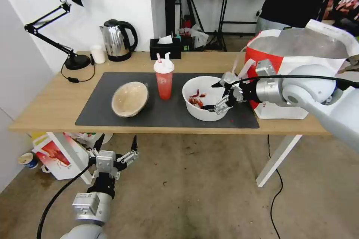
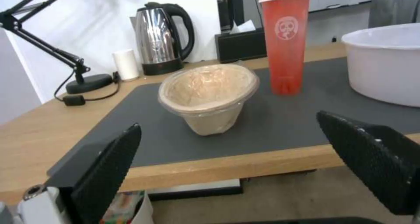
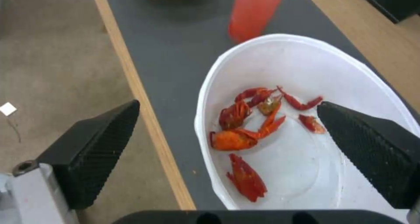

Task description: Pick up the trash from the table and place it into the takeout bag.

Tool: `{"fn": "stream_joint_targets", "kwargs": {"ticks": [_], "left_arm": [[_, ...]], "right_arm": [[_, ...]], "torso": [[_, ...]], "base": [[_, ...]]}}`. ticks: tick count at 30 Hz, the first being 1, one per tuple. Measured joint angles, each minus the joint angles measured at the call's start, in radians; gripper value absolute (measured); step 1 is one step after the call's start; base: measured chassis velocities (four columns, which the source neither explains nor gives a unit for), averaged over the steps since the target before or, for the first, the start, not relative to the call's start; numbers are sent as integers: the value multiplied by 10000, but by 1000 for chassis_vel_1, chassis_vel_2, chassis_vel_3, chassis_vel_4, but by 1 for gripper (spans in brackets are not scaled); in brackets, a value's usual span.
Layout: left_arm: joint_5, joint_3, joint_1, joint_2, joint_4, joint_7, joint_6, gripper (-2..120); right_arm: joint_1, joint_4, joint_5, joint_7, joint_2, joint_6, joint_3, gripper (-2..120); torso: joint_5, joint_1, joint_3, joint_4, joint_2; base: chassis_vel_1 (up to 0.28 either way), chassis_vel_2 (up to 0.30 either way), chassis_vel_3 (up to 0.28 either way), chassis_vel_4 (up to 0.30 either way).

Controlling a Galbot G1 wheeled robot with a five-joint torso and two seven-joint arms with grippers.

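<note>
On the table (image 1: 48, 115), three pieces of trash stand on the dark mat. The beige paper bowl (image 1: 130, 99) (image 2: 208, 96) tilts at the left, and the red drink cup (image 1: 163, 80) (image 2: 285, 43) is in the middle. The white plastic bowl (image 1: 203, 99) (image 3: 306, 66) with red scraps (image 3: 245, 132) stands at the right. My right gripper (image 1: 212, 98) (image 3: 228, 105) hovers open over that bowl's right near rim, holding nothing. The takeout bag (image 1: 299, 56) stands open behind my right arm. Below the table's front edge, my left gripper (image 1: 117, 142) (image 2: 228, 122) is open and faces the paper bowl.
At the back of the table are a black desk lamp (image 1: 71, 59), a kettle (image 1: 117, 41), a small white cup (image 1: 98, 54) and a black tissue box (image 1: 165, 47). A red-and-white carton (image 1: 60, 155) sits on the floor under the table's left end. A white table leg (image 1: 278, 158) slants down at the right.
</note>
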State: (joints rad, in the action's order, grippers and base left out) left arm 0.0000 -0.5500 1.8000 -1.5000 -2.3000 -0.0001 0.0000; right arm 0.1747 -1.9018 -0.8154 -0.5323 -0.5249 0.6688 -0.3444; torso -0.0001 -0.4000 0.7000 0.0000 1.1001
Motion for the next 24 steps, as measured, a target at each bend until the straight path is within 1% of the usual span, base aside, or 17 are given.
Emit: {"fn": "stream_joint_targets", "kwargs": {"ticks": [2,7,16,24], "left_arm": [[0,0,0,1,0,0,0,100],[0,0,0,0,0,0,0,100],[0,0,0,1,0,0,0,100],[0,0,0,1,0,0,0,100]], "right_arm": [[12,52,22,73,-74,140,-25,100],[-28,39,138,-26,-57,117,-120,100],[-338,72,624,-75,13,41,-708,100],[-649,205,850,13,-195,111,-1067,100]], "torso": [[2,0,0,0,0],[1,0,-1,0,0],[1,-1,0,0,-1],[0,0,-1,1,-1]], "base": [[0,0,0,0],[0,0,0,0],[0,0,0,0],[0,0,0,0]]}}
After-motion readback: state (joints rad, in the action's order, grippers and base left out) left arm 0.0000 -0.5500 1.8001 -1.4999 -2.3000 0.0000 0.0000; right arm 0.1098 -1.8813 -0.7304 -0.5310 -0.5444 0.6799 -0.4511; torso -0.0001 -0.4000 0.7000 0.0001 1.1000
